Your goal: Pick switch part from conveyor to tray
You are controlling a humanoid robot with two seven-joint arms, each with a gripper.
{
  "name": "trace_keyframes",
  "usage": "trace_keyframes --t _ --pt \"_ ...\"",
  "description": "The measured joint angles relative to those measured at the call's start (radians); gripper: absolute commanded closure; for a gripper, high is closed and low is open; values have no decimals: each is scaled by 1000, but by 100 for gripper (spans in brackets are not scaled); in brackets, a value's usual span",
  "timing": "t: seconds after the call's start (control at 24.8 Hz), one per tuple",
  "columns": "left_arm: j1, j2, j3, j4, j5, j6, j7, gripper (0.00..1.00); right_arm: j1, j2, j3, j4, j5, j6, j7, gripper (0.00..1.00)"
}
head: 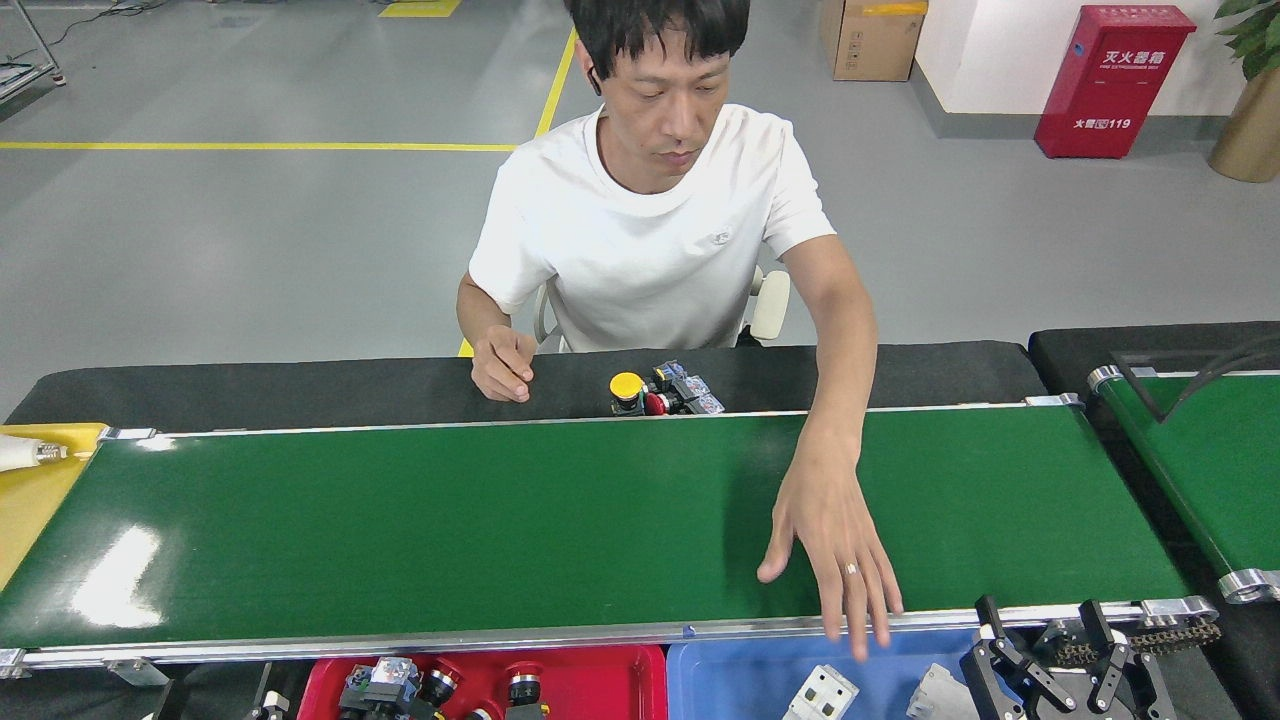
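Person's hand point(830, 530) reaches across conveyor point(450, 520) – right claw point(1050, 650) spread, low.

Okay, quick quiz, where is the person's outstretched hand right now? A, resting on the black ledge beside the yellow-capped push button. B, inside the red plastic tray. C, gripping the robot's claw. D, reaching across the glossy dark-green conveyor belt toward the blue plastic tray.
D: the person's outstretched hand lies over the glossy dark-green conveyor belt, fingertips past its near rail above the blue plastic tray.
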Motion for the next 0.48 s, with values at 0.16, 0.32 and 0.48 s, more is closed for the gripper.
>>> trace_keyframes --t 0.16,0.32,0.48 --pt "-27 -11 -3 6 -34 27 -2 0 0 0 0 0 1 -3 9 1" --pt "-66 -39 -49 2 -98 74 -15 0 2 0 -1 0 2 -4 15 1" --pt "-67 -40 -143 -15 -101 152 -30 0 8 0 -2 0 2 -6 16 1"
